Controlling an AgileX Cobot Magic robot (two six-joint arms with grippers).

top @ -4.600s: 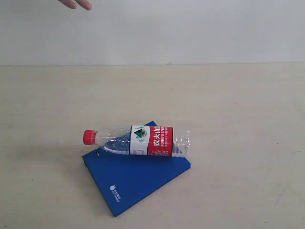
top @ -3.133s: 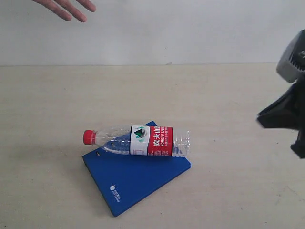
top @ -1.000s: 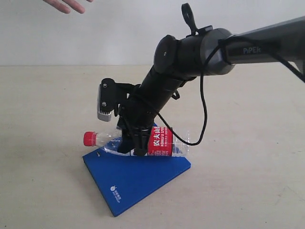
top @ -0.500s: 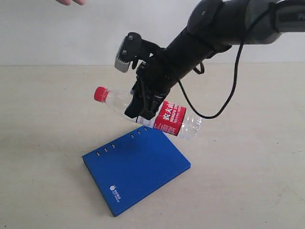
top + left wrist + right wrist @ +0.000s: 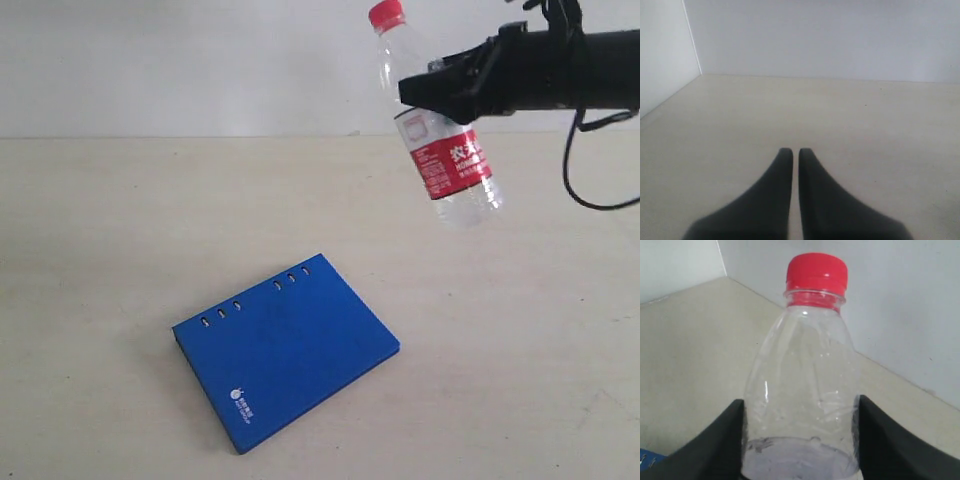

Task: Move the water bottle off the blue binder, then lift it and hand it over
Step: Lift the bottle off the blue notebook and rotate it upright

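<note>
The water bottle (image 5: 440,140) hangs high above the table at the upper right of the exterior view, nearly upright with its red cap (image 5: 386,13) on top and tilted left. My right gripper (image 5: 425,92) holds its clear shoulder above the red-and-white label. In the right wrist view the bottle (image 5: 805,390) fills the space between the two dark fingers (image 5: 730,440) of the right gripper (image 5: 801,412). The blue binder (image 5: 285,345) lies flat on the table with nothing on it. My left gripper (image 5: 791,151) is shut and empty over bare table, out of the exterior view.
The pale wooden table (image 5: 120,220) runs back to a white wall (image 5: 200,70). A corner of the blue binder (image 5: 647,458) shows low in the right wrist view.
My right arm has raised the bottle up and to the right, turning it from slanted to nearly upright. The binder has stayed put. The hand at the top left has gone from view.
</note>
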